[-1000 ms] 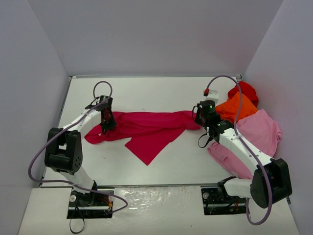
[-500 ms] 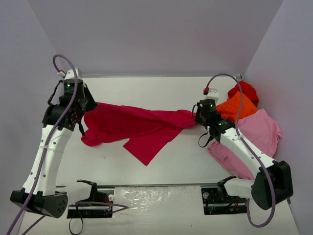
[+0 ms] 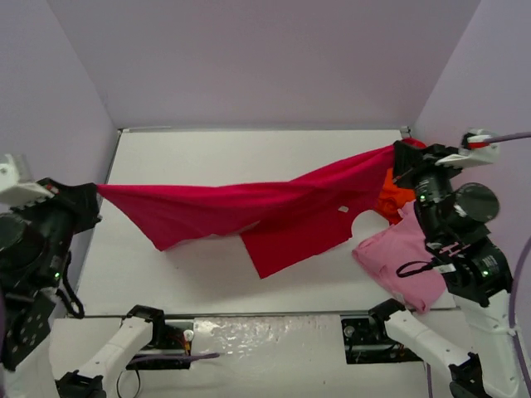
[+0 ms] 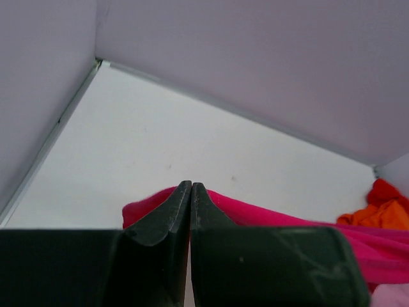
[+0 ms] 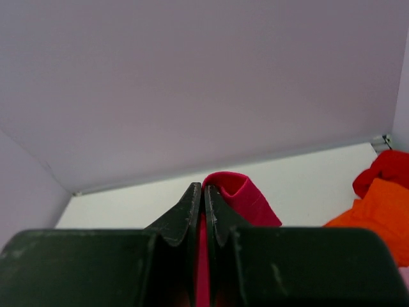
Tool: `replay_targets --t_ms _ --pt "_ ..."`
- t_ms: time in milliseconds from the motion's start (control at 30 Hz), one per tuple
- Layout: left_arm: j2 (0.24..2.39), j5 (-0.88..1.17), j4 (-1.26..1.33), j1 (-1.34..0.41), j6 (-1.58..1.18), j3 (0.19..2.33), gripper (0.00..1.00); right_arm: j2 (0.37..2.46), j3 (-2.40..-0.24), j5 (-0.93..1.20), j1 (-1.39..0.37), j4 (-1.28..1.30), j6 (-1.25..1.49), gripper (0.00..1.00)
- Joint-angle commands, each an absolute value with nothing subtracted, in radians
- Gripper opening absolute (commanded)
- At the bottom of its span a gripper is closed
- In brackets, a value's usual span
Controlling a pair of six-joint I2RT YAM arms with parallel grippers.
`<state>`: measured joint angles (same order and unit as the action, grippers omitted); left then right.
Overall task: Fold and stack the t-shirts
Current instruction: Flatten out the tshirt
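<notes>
Above the table, your two arms stand high and spread wide, with the crimson-magenta t-shirt strung between them. Your left gripper and right gripper each pinch an end, jaws clamped tight on the cloth. A loose flap hangs down mid-span.

crimson t-shirt stretched between left end effector and right end effector, pink t-shirt at right
</notes>
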<state>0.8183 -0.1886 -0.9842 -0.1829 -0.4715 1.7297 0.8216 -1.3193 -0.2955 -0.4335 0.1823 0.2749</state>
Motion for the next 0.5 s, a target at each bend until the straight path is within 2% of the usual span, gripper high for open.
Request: replay_targets --t_ms 0,133,267,400,467 --pt "0.72 -0.222 -1.002 -0.178 -0.425 1.907 0.0 0.761 -1.44 -0.291 -0.434 0.175 0.273 0.0" --pt "0.687 -0.252 -1.032 -0.178 -0.403 2.033 0.0 0.719 -1.514 -0.27 -0.426 0.184 0.276 0.0" --pt "0.761 -0.385 -1.149 -0.185 -0.361 2.156 0.0 0.758 -1.544 -0.313 -0.419 0.21 0.258 0.0" --pt "0.848 -0.401 -1.159 -0.193 -0.338 2.11 0.0 0.853 -1.518 -0.388 -0.419 0.216 0.228 0.0" --pt "0.88 -0.411 -1.098 -0.192 -0.319 2.022 0.0 0.918 -1.506 -0.443 -0.419 0.21 0.215 0.0"
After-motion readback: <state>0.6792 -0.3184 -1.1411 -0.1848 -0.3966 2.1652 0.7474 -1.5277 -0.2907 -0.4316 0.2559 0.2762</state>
